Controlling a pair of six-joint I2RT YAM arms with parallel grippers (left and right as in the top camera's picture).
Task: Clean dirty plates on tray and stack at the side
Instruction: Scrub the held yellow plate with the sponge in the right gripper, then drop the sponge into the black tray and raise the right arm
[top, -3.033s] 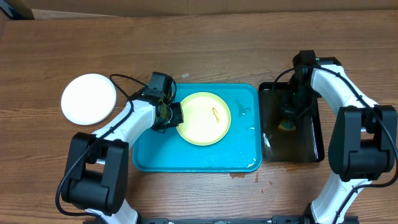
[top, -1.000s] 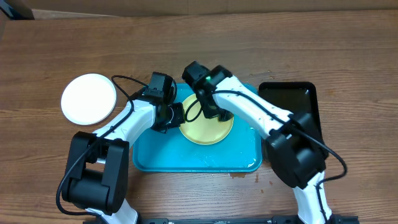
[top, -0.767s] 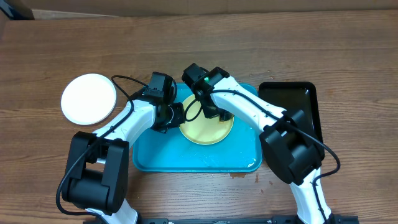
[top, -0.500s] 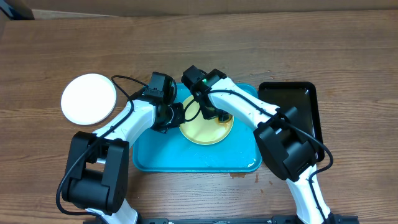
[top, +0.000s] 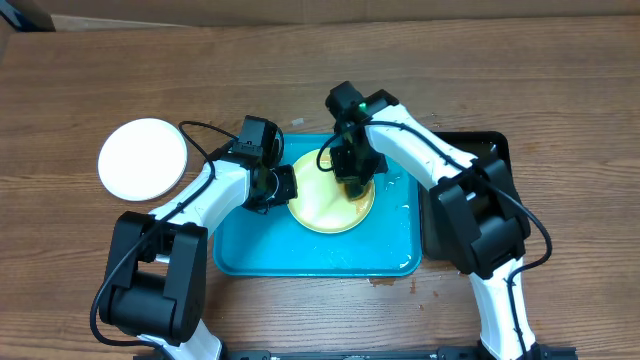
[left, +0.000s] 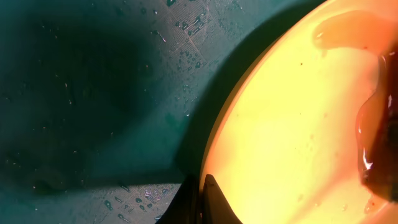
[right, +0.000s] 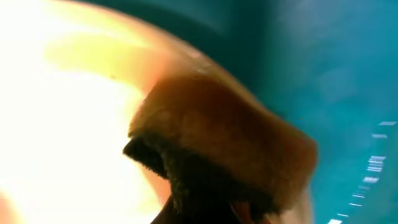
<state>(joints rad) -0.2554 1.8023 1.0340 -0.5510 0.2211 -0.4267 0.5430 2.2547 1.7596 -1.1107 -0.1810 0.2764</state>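
sponge (right: 224, 155) has moved onto yellow plate (top: 318, 207) inside tray (top: 300, 256).

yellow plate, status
Left gripper shut on yellow plate rim. Right gripper shut on sponge, pressed on plate in tray. Both grippers blocking.

Middle of the frame is crowded. Left gripper (top: 283, 188) pinches the left rim of the yellow plate (top: 315, 208). Right gripper (top: 352, 185) sits on top of it, clamped on the sponge (right: 217, 143). So the plate is blocked from the left and from above.

Right arm (top: 420, 150) slants across the upper right corner of the tray (top: 300, 255) and over the black tray (top: 498, 145); only that tray's upper right and lower left parts show. Left arm (top: 200, 195) blocks the table (top: 400, 70) just left of the tray.

Free:
- the tray's lower strip and lower right corner, wet but bare
- the wide table band along the top
- the gap between the white plate (top: 143, 158) at the left and the left arm, except for a cable (top: 197, 132) looping there
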